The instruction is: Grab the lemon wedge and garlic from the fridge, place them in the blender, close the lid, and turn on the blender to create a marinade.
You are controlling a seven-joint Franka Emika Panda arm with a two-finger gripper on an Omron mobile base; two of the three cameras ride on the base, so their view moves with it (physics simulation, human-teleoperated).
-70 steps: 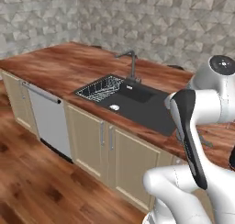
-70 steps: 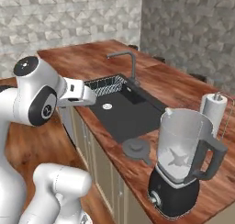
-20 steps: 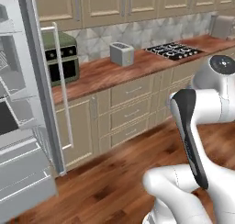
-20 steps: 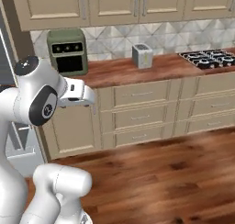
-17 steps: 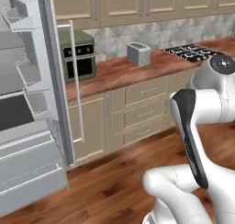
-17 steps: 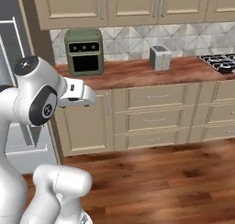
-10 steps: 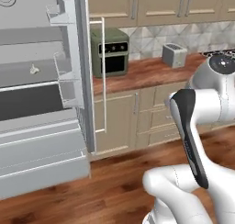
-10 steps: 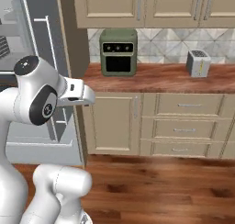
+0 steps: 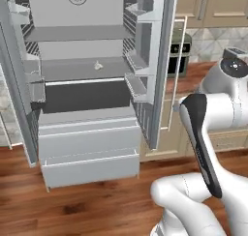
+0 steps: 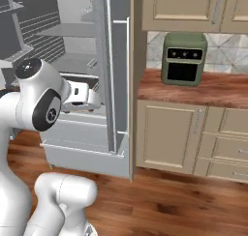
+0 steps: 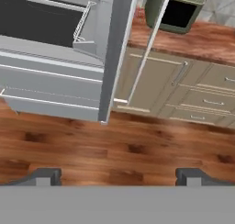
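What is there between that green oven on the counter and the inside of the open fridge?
The fridge's open right door, with its racks and long white bar handle, stands between the green oven and the shelves, seen in the left base view.

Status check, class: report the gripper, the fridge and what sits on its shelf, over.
Gripper open, empty, over wood floor. Fridge doors open; small pale lump, likely the garlic, on middle shelf. Open door stands ahead.

left base view faces straight into the open fridge (image 9: 87, 85) at mid range, right base view looks from farther right along its door edge, both share fridge interior, hand view tilts down at wood floor (image 11: 114, 149), fridge base upper left
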